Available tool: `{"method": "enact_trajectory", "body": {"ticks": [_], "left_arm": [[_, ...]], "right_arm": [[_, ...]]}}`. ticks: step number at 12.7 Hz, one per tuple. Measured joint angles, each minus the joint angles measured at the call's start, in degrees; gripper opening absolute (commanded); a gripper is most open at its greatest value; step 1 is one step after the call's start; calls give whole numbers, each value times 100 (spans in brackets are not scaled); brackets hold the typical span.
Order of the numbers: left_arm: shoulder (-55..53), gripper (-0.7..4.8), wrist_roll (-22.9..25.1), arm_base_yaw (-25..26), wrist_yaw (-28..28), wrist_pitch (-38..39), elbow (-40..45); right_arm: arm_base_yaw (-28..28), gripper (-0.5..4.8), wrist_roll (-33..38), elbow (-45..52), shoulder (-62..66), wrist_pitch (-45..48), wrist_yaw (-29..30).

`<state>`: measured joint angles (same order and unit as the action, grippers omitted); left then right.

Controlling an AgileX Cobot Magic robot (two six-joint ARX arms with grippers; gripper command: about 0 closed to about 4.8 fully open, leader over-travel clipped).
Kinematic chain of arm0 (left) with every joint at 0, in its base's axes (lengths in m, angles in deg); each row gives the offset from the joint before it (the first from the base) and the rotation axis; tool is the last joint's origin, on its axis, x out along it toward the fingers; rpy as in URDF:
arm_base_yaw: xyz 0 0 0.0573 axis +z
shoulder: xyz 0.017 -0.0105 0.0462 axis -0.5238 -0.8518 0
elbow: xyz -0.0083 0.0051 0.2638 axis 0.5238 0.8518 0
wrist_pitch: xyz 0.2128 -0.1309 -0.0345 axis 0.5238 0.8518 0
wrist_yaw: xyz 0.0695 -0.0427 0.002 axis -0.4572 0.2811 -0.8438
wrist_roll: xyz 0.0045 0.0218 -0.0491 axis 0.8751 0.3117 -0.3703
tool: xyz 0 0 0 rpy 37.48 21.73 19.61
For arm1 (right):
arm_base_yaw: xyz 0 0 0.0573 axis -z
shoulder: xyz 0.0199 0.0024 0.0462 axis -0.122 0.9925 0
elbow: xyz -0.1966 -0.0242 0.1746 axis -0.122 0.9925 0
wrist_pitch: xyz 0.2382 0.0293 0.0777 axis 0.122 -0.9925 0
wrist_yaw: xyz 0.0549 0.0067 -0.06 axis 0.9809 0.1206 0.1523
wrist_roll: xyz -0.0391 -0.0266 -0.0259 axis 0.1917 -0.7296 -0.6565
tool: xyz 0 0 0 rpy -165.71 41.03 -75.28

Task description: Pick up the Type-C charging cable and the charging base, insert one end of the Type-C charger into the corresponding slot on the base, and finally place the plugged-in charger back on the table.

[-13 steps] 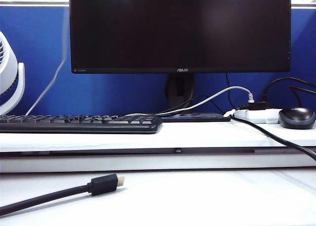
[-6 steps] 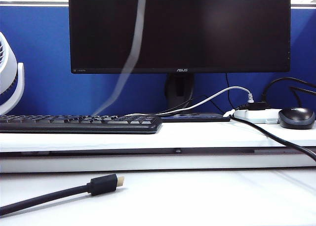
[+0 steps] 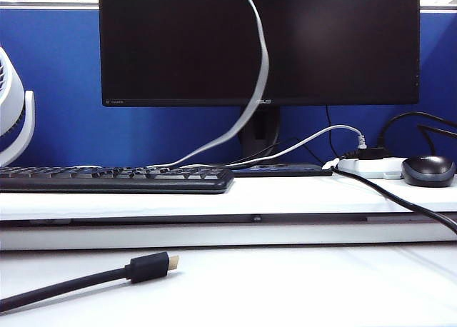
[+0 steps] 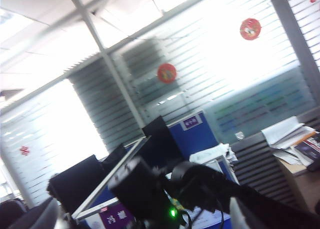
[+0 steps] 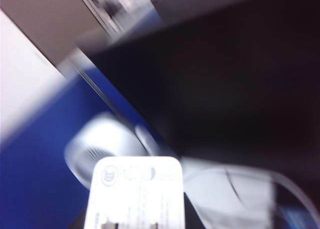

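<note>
Your right gripper, jaws clamping the charging base aloft, has the Type-C charging cable dangling at 12 o'clock; left jaws open, placing remains.

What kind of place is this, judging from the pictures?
Most likely an office cubicle: a monitor and keyboard stand on a white desk before a blue partition, with blinds over the windows behind.

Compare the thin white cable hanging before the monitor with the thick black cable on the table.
The Type-C charging cable is white, thin and hangs in the air; the black cable is thick and lies flat on the table. Only the black one shows a plug, gold-tipped. Both are long and flexible.
</note>
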<state>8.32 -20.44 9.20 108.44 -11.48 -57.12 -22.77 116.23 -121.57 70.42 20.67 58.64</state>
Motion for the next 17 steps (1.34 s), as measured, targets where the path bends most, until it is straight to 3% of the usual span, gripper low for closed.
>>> {"method": "enact_trajectory", "body": {"ticks": [1,2,4,7,9,11,13,14,15,17], "left_arm": [[116,456,0,2,-35,4,0],[131,456,15,2,-83,7,0],[168,456,63,120,-433,4,0],[188,456,79,297,-682,31,2],[192,456,127,291,-680,66,2],[199,456,173,293,-680,284,2],[199,456,304,293,-684,367,2],[199,456,315,293,-756,369,2],[199,456,315,293,-793,389,2],[197,456,317,293,-813,481,2]], "right_arm": [[2,-5,-162,-2,354,-1300,-31],[7,-5,-323,92,632,-1596,55],[2,-5,-490,675,691,-1567,31],[7,-5,-844,1847,706,-1543,-573],[2,-5,-1062,3399,739,-1480,-811],[2,-5,-1073,4308,745,-1429,-870],[26,-5,-1073,4459,957,-1447,-868],[48,272,-1080,4461,1200,-1449,-885],[66,315,-1108,4450,1342,-1405,-654],[66,320,-1091,4253,1386,-1460,-568]]}}
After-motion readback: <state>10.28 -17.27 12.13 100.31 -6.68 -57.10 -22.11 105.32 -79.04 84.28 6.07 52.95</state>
